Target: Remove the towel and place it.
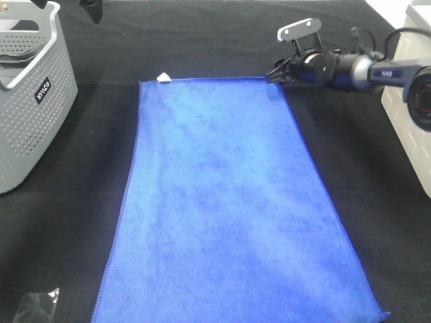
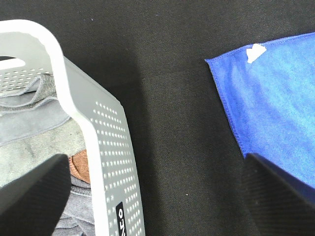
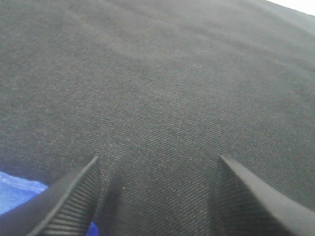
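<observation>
Towel [image 1: 229,202] flat, soft, light, limp; best pinched at hemmed 1 o'clock corner. Right gripper [image 1: 274,75] there, jaws apart, empty. Left gripper [image 2: 157,191] wide, empty.

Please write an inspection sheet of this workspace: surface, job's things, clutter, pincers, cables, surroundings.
Surface: black cloth-covered table.
Job's things: blue towel spread flat, white tag at its far left corner.
Clutter: small crumpled clear wrapper at the near left edge.
Pincers: left pincer open, between basket and towel; right pincer open, low at the towel's far right corner, holding nothing.
Cables: black cable behind the right arm.
Surroundings: grey perforated basket with grey cloths at left; white container at right.
</observation>
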Controlling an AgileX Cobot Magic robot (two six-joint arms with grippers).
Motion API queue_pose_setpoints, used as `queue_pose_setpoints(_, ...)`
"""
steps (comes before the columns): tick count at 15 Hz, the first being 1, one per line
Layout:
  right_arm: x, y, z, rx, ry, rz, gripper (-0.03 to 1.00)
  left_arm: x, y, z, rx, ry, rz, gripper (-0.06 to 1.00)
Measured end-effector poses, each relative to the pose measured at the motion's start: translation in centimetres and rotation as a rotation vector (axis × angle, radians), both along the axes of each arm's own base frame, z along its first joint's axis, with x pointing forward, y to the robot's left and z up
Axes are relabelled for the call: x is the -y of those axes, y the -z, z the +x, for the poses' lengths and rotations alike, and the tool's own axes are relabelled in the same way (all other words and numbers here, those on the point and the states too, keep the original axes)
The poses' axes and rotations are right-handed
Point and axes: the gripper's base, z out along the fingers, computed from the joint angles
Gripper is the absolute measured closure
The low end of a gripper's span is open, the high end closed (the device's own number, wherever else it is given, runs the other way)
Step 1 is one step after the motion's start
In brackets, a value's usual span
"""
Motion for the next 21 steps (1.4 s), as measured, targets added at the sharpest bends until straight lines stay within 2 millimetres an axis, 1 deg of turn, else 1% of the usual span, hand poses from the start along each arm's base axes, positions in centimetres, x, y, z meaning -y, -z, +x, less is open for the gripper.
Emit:
queue_pose_setpoints(1,-0.1,-1.2,0.0,-0.002,-0.006,0.003,0.33,0.0,0.0,0.0,0.0,0.0,-0.001,0.08)
queue_pose_setpoints(2,-0.1,-1.2,0.0,-0.002,-0.006,0.003,0.33,0.0,0.0,0.0,0.0,0.0,-0.001,0.08)
queue_pose_setpoints(3,-0.2,-3.0,-0.1,-0.015,-0.014,0.014,0.33,0.0,0.0,0.0,0.0,0.0,-0.001,0.08)
queue_pose_setpoints(4,-0.4,-3.5,-0.3,-0.058,-0.03,0.016,0.33,0.0,0.0,0.0,0.0,0.0,-0.001,0.08)
queue_pose_setpoints(6,-1.5,-2.9,-0.8,-0.141,-0.065,0.013,0.36,0.0,0.0,0.0,0.0,0.0,-0.001,0.08)
queue_pose_setpoints(9,-3.6,-1.3,-1.2,-0.17,-0.101,0.006,0.43,0.0,0.0,0.0,0.0,0.0,-0.001,0.08)
queue_pose_setpoints(11,-3.8,-0.3,-1.2,-0.151,-0.102,-0.004,0.44,0.0,0.0,0.0,0.0,0.0,-0.001,0.08)
queue_pose_setpoints(16,-3.5,2.8,-1.0,-0.079,-0.083,-0.037,0.44,0.0,0.0,0.0,0.0,0.0,-0.001,0.08)
queue_pose_setpoints(21,-3.3,2.0,-0.6,0.045,-0.055,-0.035,0.44,0.5,0.1,-0.1,-0.011,0.014,-0.055,0.08)
